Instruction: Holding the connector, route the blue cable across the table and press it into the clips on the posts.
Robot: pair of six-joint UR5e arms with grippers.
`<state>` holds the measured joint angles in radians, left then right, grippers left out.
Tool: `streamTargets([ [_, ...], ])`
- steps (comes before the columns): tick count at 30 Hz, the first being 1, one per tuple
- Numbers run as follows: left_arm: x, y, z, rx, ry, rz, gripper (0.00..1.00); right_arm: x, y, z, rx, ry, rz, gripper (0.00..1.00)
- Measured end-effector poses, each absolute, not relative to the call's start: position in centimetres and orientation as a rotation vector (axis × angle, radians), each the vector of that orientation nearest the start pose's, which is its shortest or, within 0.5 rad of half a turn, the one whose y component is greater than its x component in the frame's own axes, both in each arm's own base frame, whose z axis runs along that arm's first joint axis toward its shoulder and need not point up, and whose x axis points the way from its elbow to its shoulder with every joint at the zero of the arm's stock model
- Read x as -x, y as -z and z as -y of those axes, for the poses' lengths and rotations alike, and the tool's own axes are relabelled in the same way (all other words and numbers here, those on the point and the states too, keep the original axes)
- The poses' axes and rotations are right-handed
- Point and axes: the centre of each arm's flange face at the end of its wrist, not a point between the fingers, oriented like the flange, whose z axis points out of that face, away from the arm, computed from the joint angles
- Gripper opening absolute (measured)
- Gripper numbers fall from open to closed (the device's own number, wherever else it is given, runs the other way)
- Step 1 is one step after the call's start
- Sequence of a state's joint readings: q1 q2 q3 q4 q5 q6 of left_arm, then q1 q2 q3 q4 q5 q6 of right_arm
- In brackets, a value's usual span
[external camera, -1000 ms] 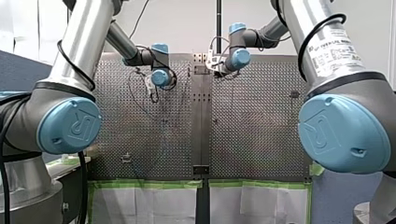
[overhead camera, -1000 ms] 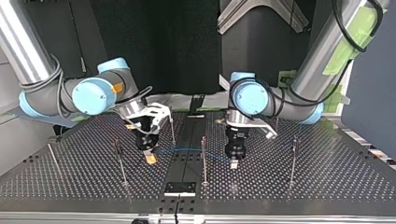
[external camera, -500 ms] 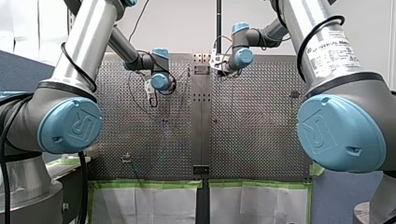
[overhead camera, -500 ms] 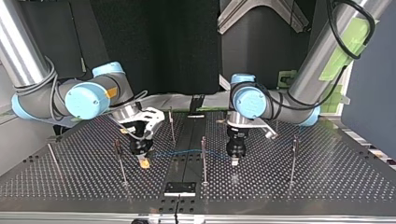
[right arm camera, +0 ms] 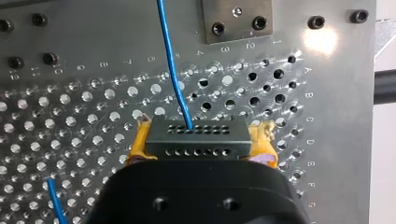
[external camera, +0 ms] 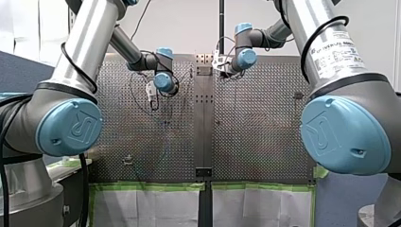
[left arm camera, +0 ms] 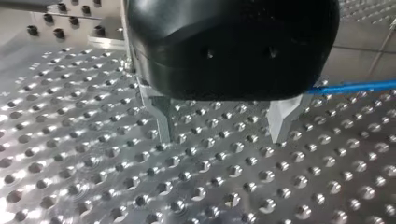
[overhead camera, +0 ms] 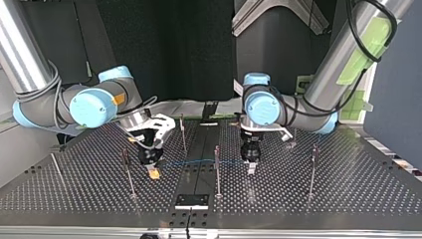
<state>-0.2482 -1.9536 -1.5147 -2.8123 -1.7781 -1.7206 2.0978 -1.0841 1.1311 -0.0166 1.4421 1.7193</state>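
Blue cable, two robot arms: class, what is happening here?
My right claw is shut on the connector, and the blue cable leads out of it across the perforated table toward my left claw. That claw is open above the table, gripping nothing; the cable passes beside it.

Blue cable [right arm camera: 169,60], grey connector [right arm camera: 196,137] dotted with holes, yellow pads [right arm camera: 138,145] — silver perforated table [right arm camera: 60,126].
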Motion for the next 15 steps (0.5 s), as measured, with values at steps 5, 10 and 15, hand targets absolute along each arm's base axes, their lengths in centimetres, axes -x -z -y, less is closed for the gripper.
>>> streamTargets([
  [5, -56.4, -33.7, 26.9, 0.072, 0.154, -1.601, 1.00, -47.1, -41.6, 51.9, -1.680, -1.745, 0.990, 0.00],
  [10, -54.2, -34.4, 27.3, 0.060, 0.167, -1.617, 1.00, -47.1, -41.6, 51.9, -1.684, -1.740, 0.992, 0.00],
  [15, -52.3, -35.5, 27.7, 0.048, 0.184, -1.614, 1.00, -47.0, -41.6, 51.9, -1.685, -1.736, 0.994, 0.00],
])
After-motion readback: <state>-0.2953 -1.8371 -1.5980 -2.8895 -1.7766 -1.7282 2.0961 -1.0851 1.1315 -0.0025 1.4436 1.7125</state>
